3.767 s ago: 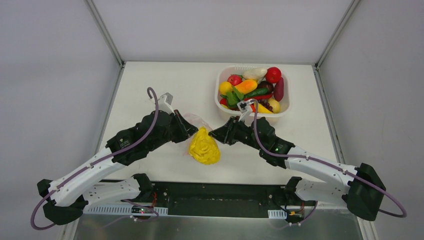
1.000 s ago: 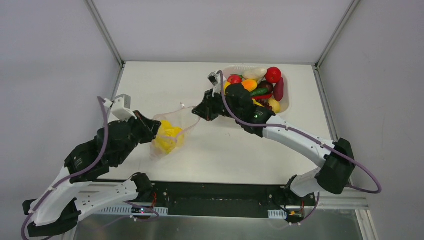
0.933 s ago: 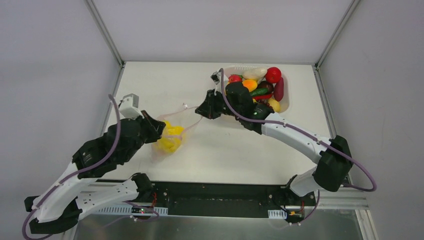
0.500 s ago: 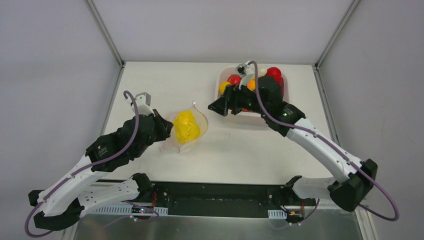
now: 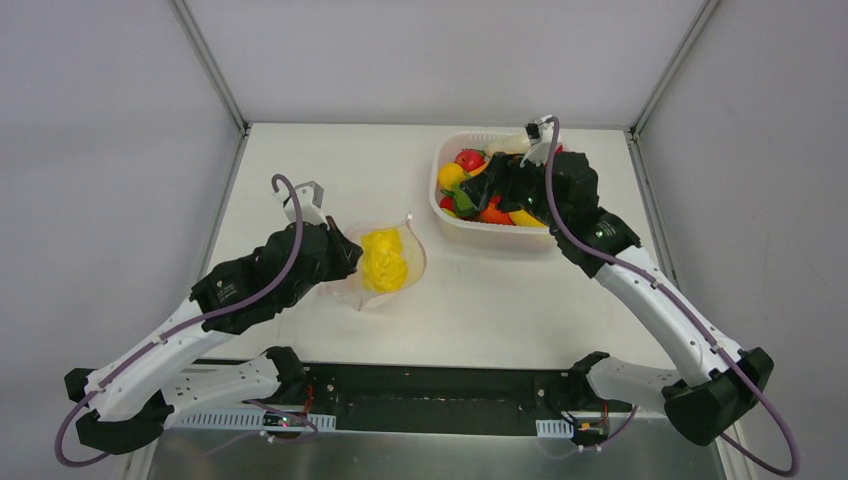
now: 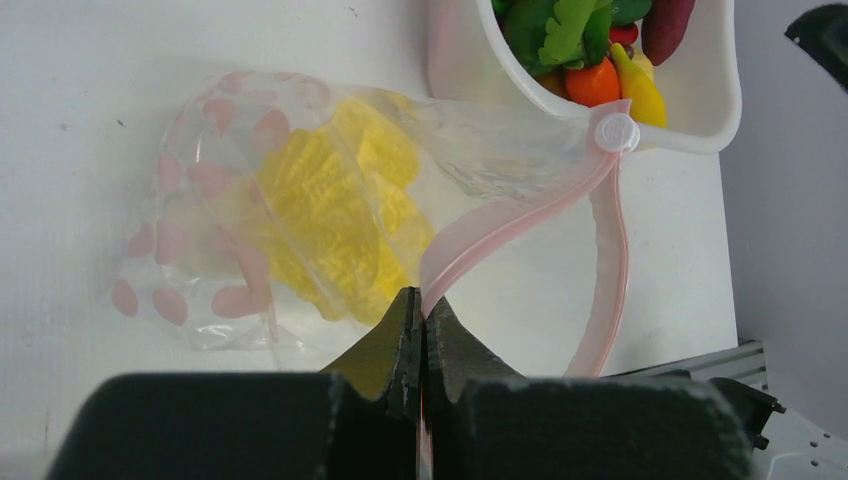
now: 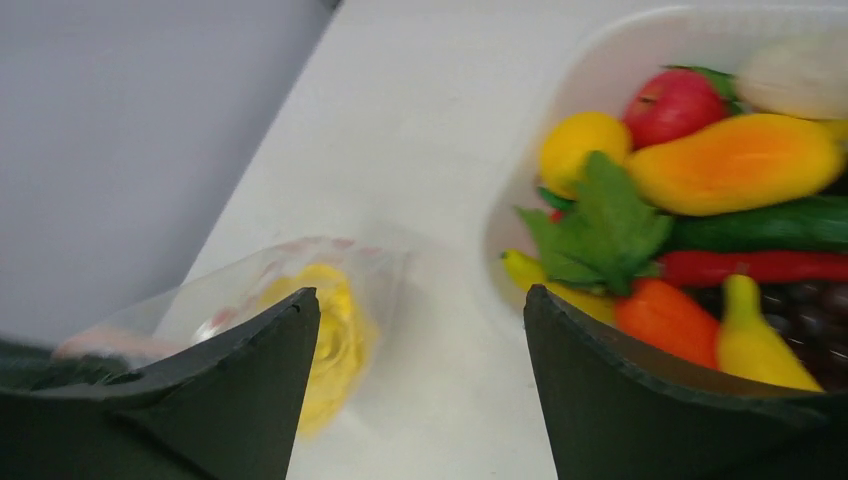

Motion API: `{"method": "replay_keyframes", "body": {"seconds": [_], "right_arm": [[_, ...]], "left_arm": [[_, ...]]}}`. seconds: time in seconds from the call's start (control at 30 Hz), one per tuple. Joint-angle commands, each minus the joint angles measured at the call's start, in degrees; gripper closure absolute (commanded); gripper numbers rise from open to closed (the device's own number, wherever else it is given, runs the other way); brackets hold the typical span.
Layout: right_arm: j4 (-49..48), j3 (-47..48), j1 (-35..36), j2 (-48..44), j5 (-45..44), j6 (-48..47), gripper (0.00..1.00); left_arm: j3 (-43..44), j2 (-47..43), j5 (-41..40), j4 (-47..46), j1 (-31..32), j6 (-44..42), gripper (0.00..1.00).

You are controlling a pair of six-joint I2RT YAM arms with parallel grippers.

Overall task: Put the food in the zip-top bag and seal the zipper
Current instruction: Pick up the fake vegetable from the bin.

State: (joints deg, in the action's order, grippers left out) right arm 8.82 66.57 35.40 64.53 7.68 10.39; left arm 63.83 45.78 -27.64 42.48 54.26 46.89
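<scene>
Left gripper pinches the bag by its pink zipper strip, so the mouth gapes toward the basket. One yellow piece is already inside. Right gripper hangs wide open over the basket fruit, probably grabbing next.

White basket (far right corner) on white table
</scene>
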Motion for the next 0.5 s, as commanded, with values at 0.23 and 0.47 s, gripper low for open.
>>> {"method": "replay_keyframes", "body": {"seconds": [0.23, 0.47], "right_arm": [[-4.0, 6.6, -21.1, 16.9, -12.4, 15.4, 0.21], [-8.5, 11.6, -22.5, 27.7, -16.9, 23.7, 0.23]], "left_arm": [[1.8, 1.2, 3.4, -0.9, -0.6, -0.4, 1.00], [1.3, 1.1, 4.0, -1.3, -0.6, -0.4, 1.00]]}}
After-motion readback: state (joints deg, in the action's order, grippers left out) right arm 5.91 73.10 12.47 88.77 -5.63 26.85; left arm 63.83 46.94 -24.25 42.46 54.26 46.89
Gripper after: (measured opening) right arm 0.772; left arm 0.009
